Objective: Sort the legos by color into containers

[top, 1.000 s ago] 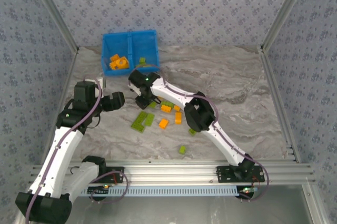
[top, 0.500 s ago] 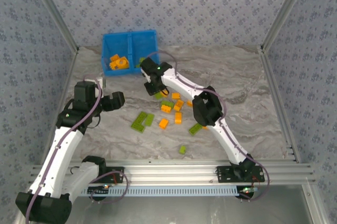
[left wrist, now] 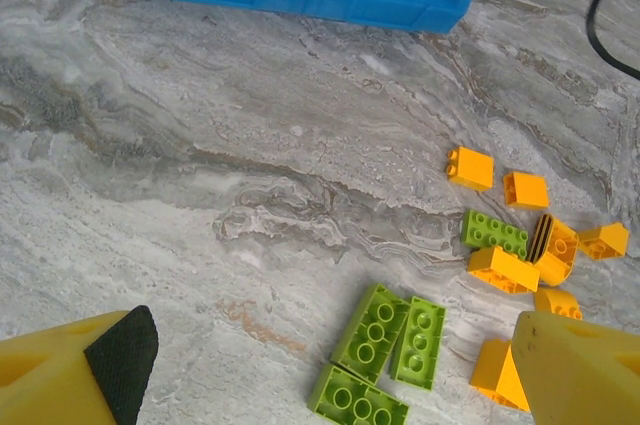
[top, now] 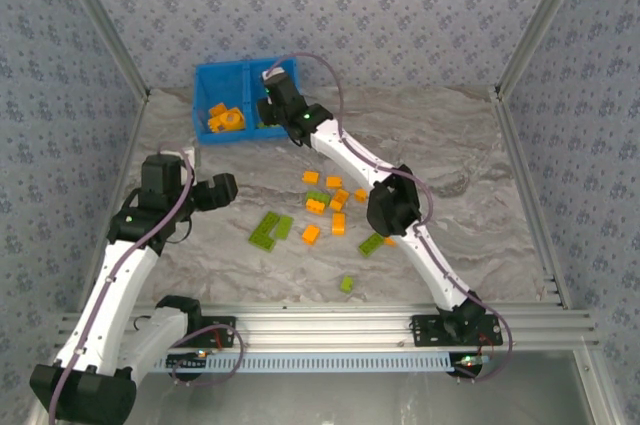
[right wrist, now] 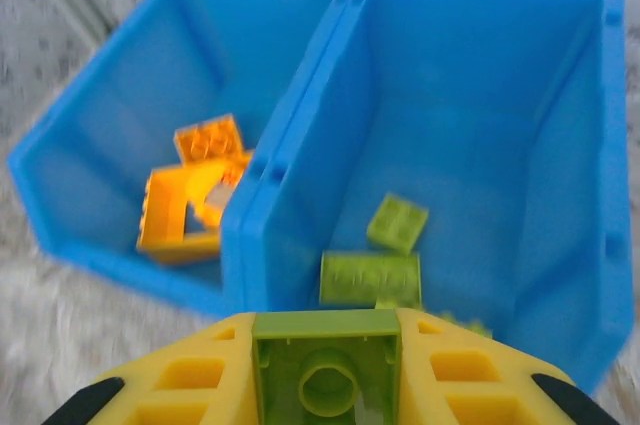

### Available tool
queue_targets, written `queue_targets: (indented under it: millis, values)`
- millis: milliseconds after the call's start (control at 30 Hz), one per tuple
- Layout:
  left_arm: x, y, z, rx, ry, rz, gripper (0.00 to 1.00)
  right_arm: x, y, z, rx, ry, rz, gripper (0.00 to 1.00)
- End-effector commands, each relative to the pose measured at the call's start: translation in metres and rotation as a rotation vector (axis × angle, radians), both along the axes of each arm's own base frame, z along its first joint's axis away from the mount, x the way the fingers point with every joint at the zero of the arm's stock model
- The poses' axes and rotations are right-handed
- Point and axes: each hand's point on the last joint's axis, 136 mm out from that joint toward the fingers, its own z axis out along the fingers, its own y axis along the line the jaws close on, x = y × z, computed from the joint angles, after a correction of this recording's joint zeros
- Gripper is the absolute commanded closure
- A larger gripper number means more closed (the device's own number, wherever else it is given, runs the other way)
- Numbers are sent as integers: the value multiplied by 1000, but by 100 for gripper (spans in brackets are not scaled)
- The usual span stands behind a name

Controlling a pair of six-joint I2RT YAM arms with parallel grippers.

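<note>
The right gripper point(right wrist: 326, 377) is closed on a single lime green brick point(right wrist: 326, 360), held with its hollow underside toward the wrist camera, pinched between two yellow fingers. It hangs above the near edge of the blue bin point(right wrist: 560, 145), just on the right-hand side of the bin's middle wall point(right wrist: 300, 105). Below it, the right compartment holds a few green bricks point(right wrist: 368, 277). The left compartment holds an orange square frame piece point(right wrist: 175, 217) with a smaller orange brick point(right wrist: 208, 138) beside it. From overhead, the bin sits at the far left of a grey marble-patterned table point(top: 450, 155). The right arm point(top: 350, 160) reaches diagonally across the table to it, passing just beside the scattered bricks, with a thin cable point(top: 335, 90) arching above its wrist. The left gripper point(left wrist: 330, 355) is spread wide, high over the table and gripping nothing, pointed toward the loose pile. Between its fingers lie three flat green plates point(left wrist: 385, 345), side by side and touching. To their right is a cluster of orange bricks point(left wrist: 505, 270) with a green studded brick point(left wrist: 495, 233) among them. Apart from the cluster, one small green brick point(top: 346, 284) lies alone nearer the arm bases, and another point(top: 371, 244) rests just beside the right arm's elbow.
</note>
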Motion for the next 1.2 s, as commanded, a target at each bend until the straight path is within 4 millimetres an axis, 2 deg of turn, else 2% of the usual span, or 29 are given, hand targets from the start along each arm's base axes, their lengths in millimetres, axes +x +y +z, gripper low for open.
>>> queue_targets:
  millis: [0, 267, 333, 467, 567, 633, 733, 867, 967, 1033, 1167]
  values:
    - [-2, -2, -1, -26, -5, -2, 6, 28, 5, -13, 66, -85, -27, 77]
    - [-4, 0, -5, -14, 5, 6, 6, 38, 43, -6, 34, -388, 81, 80]
    - [-6, 1, -6, -18, 5, 15, 6, 41, 44, -5, 37, -424, 66, 81]
    - [-8, 3, -9, -32, -1, 30, 6, 52, 31, -16, 56, -384, 16, 77]
    - [-9, 3, -13, -36, 3, 36, 6, 52, 27, -19, 36, -354, 29, 55]
    - [-8, 2, -13, -40, 3, 38, 6, 48, 30, -11, 32, -343, 52, 40]
    - [-4, 0, -12, -49, 1, 34, 6, 41, 28, 6, 40, -312, 66, 31]
    - [2, -4, -8, -69, 2, 25, 6, 26, 17, 46, 25, -272, 69, 30]
    - [4, -11, -6, -82, 13, -2, 6, 3, -2, 82, -6, -218, 53, 24]
    - [5, -19, -6, -85, 30, -35, 6, -19, -25, 101, -53, -155, 45, 15]
    - [5, -43, -7, -77, 75, -118, 5, -74, -78, 111, -148, 8, 51, 7]
